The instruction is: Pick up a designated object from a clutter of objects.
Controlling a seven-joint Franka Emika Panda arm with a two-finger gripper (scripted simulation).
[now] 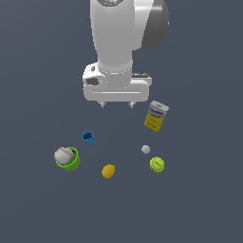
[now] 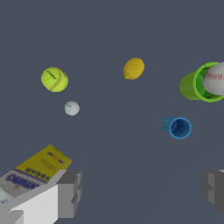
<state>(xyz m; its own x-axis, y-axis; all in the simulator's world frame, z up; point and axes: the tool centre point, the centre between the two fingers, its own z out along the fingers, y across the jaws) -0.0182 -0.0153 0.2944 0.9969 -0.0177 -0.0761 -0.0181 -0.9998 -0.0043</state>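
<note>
- The gripper (image 1: 117, 105) hangs high above the floor with its jaws wide apart and nothing between them; in the wrist view the two fingers (image 2: 70, 193) stand at opposite sides of the picture, a stance that suits looking the clutter over before committing.
- The golf ball (image 1: 145, 149), the smallest thing here, sits alone on the bare floor, off toward the exterior view's right of the gripper and nearer the camera.
- Its closest neighbour is the tennis ball (image 1: 157, 164), just beside it but not touching; the yellow box (image 1: 155, 116) is near on the other side.
- That gap matters: open fingers coming down along the line between the two balls could nudge the tennis ball, so I judge a crosswise approach safer.
- The lemon (image 1: 108, 171) and blue cup (image 1: 88, 137) are well apart from the target and pose no hindrance.
- The baseball (image 1: 62, 154) rests in the mouth of the upright green cup (image 1: 71, 161), farthest away.
- The pick has not begun; the arm must first travel over the golf ball.
</note>
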